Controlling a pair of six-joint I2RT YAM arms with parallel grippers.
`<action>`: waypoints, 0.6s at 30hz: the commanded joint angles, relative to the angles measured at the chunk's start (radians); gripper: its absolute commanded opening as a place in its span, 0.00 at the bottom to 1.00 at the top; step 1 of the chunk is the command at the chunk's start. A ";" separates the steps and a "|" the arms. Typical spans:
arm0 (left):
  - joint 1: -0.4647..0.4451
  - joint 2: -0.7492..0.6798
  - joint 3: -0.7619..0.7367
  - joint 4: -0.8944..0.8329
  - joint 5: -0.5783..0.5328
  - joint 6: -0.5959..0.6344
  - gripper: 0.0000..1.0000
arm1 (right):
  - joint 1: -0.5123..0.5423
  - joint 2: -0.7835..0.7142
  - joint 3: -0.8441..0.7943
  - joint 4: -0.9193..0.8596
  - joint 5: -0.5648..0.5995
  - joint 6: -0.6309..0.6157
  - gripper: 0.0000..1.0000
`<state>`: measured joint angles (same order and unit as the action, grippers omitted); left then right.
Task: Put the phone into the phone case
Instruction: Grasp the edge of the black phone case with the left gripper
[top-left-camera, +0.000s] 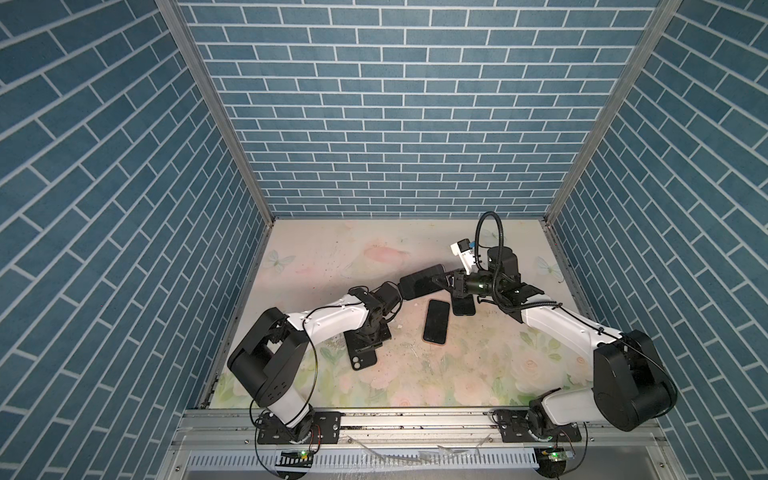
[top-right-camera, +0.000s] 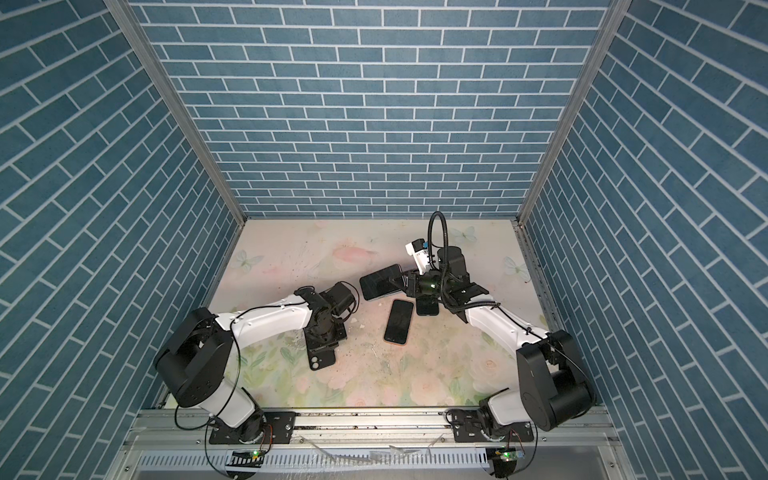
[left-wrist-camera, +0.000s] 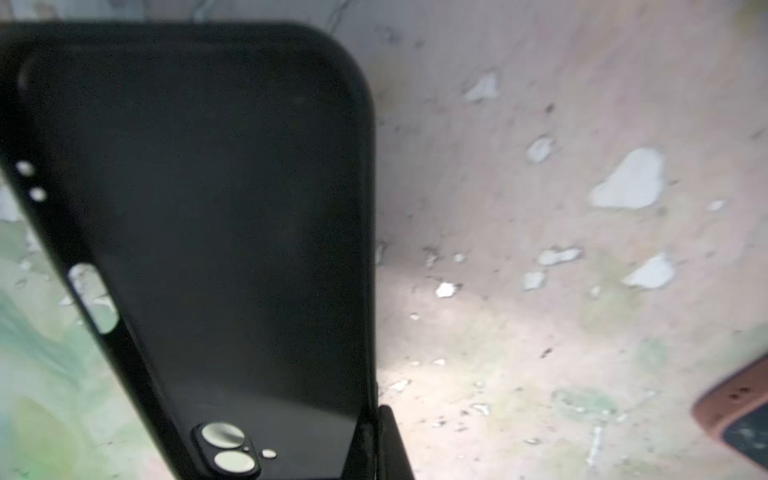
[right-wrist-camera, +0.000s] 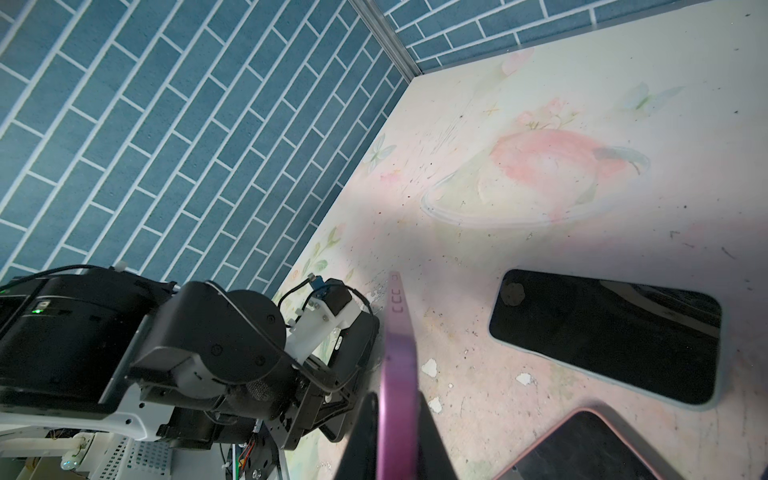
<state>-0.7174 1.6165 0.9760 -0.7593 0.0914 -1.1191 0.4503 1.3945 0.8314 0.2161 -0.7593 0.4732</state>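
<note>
The left claw is clamped on a side wall of the black phone case, low at the left of the bench. The right claw pinches the purple phone across its thickness, raised over mid-bench and well apart from the case. A pink-edged phone lies flat nearby.
</note>
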 joint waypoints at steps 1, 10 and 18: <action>0.010 -0.010 0.023 0.068 0.027 -0.175 0.00 | -0.011 -0.061 -0.010 0.042 -0.005 -0.005 0.00; 0.039 0.039 0.059 0.085 0.154 -0.554 0.00 | -0.039 -0.154 -0.062 -0.015 0.038 -0.030 0.00; 0.057 0.083 0.006 0.300 0.180 -0.763 0.00 | -0.044 -0.181 -0.080 -0.033 0.045 -0.031 0.00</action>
<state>-0.6754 1.6848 1.0092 -0.5526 0.2607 -1.7573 0.4110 1.2449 0.7494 0.1604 -0.7105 0.4698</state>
